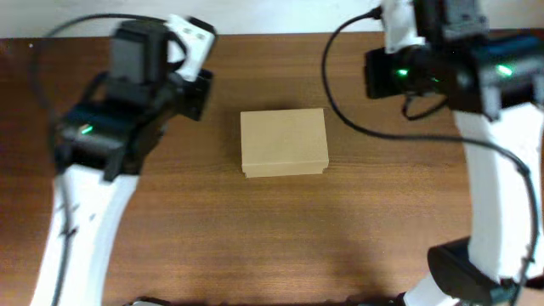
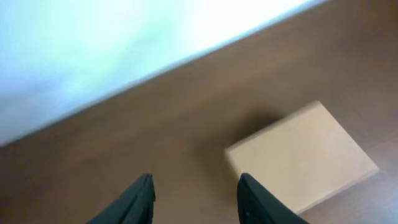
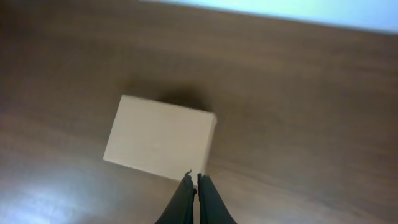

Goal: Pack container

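Brown wood-grain table [image 1: 280,246] across every view, with a pale wall beyond its far edge. At the left, left gripper [image 2: 194,185] hanging over bare wood, fingers spread and nothing between them. Just to its right, apart from it, the container [image 2: 303,155]. Mid-table between the two arms, the container [image 1: 284,142] lying flat and square to the table edge, touched by neither arm as far as can be seen. Plain tan-brown cardboard, rectangular, no print or tape visible, lid flap down and level, a thin lip showing along the near side, a soft shadow at its far edge. At the right, right gripper [image 3: 194,179] with fingers pressed together, empty, tips lined up in the wrist view with the near corner of the container [image 3: 158,138]; no contact there. No loose items visible anywhere on the wood. Judged from that and the shut lid: packing probably finished or nearly so, contents hidden and unconfirmed. Possibly left: pressing the flap fully home and drawing both arms clear.
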{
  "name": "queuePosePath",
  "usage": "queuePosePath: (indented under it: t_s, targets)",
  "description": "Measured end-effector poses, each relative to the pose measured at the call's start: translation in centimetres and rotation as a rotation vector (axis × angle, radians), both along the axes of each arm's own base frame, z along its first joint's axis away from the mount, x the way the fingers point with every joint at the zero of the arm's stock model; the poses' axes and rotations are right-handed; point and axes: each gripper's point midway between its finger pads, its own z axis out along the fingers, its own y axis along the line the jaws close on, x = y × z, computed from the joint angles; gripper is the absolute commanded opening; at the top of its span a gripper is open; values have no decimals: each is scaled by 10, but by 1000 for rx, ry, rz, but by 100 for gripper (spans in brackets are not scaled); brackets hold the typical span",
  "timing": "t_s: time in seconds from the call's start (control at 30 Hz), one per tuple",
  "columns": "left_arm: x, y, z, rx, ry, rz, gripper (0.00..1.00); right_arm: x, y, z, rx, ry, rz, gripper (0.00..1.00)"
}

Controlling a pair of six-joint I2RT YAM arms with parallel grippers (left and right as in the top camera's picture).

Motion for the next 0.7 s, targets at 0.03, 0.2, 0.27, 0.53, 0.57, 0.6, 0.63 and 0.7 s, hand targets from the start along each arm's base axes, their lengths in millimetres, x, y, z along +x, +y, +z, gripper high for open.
queuePosePath:
  t_s: [0.03,0.2,0.27,0.53,0.57,0.6,0.63,0.7]
  targets:
    - [-3,9,9,3,-20,25,43,-7,-4,7,-4,-17,-6,5]
    - [-19,50,27,31,-60,142,47,-34,-16,17,-21,-41,-25,5]
    - [-28,62,33,47,-82,184,47,-47,-22,10,-39,-22,-35,5]
    - [-107,91,20,64,-184,262,46,-137,-59,-12,-96,-36,-83,9]
    - [-116,93,7,63,-172,269,47,-153,-64,-13,-99,-50,-89,9]
    - [-122,94,-3,63,-155,271,47,-170,-70,-15,-99,-64,-98,9]
    - [-129,95,-27,63,-111,281,47,-182,-75,-17,-103,-67,-112,9]
    - [-135,96,-64,68,-30,292,51,-213,-90,-26,-113,-70,-158,9]
